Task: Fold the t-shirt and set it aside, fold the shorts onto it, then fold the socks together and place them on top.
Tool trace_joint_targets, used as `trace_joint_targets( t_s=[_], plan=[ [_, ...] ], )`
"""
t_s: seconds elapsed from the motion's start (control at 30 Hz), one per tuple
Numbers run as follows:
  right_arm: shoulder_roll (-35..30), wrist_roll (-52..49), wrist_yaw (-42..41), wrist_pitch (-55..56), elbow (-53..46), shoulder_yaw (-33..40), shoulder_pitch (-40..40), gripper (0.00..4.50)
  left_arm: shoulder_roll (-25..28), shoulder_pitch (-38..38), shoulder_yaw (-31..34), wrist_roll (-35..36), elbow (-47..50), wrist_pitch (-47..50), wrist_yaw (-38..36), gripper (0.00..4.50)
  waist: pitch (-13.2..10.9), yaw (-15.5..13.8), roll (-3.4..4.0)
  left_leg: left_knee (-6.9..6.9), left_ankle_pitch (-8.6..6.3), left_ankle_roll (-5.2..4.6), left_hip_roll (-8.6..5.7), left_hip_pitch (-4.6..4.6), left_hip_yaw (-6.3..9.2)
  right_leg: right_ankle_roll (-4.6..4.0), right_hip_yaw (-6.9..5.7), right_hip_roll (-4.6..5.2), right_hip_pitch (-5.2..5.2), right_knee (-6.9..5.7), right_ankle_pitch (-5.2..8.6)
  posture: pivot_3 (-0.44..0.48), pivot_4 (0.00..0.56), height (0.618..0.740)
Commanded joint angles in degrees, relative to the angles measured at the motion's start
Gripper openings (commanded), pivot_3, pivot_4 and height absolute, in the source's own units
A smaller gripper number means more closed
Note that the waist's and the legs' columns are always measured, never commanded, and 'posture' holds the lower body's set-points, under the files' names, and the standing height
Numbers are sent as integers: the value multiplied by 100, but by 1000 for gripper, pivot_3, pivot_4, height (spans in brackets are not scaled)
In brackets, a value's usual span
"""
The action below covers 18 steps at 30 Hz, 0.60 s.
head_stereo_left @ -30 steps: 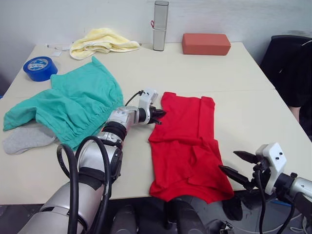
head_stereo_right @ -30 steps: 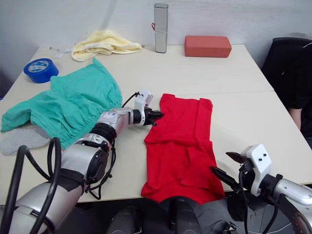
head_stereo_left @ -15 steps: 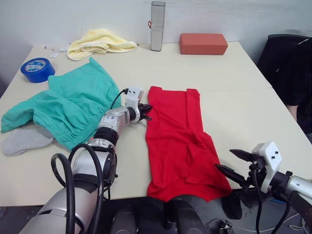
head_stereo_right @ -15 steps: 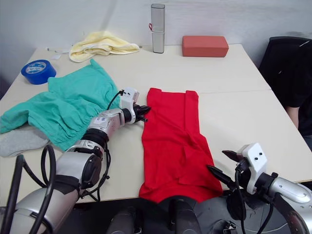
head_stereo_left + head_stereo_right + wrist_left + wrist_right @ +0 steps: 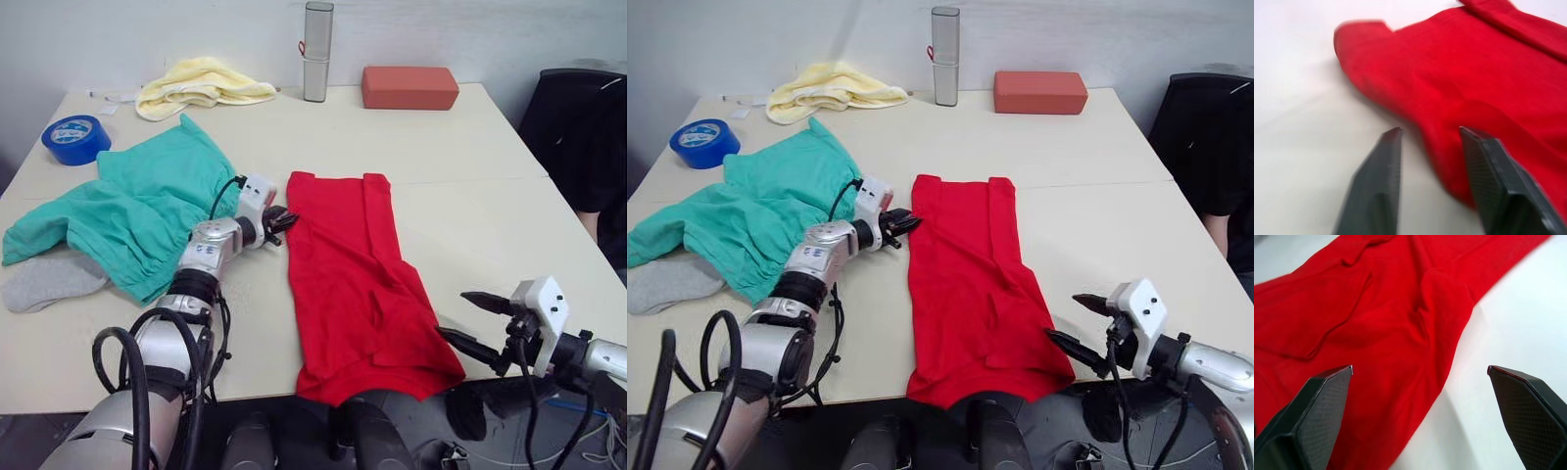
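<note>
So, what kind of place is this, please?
Probably an office or lab room, not a home: a plain pale table against a bare wall, a black chair beside it, and a blue tape roll among the test items.

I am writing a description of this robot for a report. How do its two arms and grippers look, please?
Both arms are silver-grey metal with black ribbed joints and looping black cables. The left gripper and the right gripper each carry a white block-shaped housing at the wrist and two black pointed fingers with a fine woven, carbon-like texture.
</note>
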<state>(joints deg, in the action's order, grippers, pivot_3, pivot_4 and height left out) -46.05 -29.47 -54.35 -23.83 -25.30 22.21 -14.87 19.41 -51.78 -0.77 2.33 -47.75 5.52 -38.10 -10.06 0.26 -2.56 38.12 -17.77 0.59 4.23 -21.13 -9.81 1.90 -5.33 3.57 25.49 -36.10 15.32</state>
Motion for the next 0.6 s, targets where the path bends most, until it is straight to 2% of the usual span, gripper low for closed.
trace_joint_targets(
  t_s=[0.03,0.1,0.17,0.27,0.37,0.5,0.6],
  plan=[
    [-140,442,-463,1267,544,195,156,4500,522,411,-202,-117,1203,-541,-620,3215,0,0,1,0,1,2,0,1,-2,0,0,1,0,0,0,0,150,740],
    [-339,985,-913,2680,1275,138,286,4500,888,942,-200,38,2085,-757,-1032,3833,-1,-3,3,1,3,6,0,3,-7,0,1,2,0,-1,0,0,150,740],
    [-632,1578,-1524,4693,2206,-79,384,4500,1248,1471,-252,56,2812,-1058,-1367,4482,-5,-5,10,3,2,4,-1,7,-18,3,0,3,-1,0,-1,0,150,740],
    [-916,1993,-1784,6648,3623,-372,812,4500,1724,2319,-160,318,3391,-2240,-2006,4482,-7,-2,13,3,1,2,0,11,-22,6,1,1,-4,5,-2,0,150,740],
    [-1078,2202,-1831,8009,4793,-708,1328,4500,2060,2800,-208,394,3259,-3650,-2486,4482,-13,-4,23,4,3,5,1,20,-28,5,21,6,-5,0,-2,0,150,740],
    [-1230,2386,-1731,9445,5903,-1294,1923,4500,2292,3375,-561,829,3091,-5121,-3377,4482,-9,-2,42,4,6,6,24,27,-31,-3,63,30,-6,1,1,0,150,740],
    [-1259,2388,-1645,9995,6454,-1808,2259,4500,2223,3436,-813,797,3010,-5780,-3462,4482,-11,0,47,-4,3,6,31,52,-50,-5,73,45,-16,-3,3,0,150,740]
  ],
)
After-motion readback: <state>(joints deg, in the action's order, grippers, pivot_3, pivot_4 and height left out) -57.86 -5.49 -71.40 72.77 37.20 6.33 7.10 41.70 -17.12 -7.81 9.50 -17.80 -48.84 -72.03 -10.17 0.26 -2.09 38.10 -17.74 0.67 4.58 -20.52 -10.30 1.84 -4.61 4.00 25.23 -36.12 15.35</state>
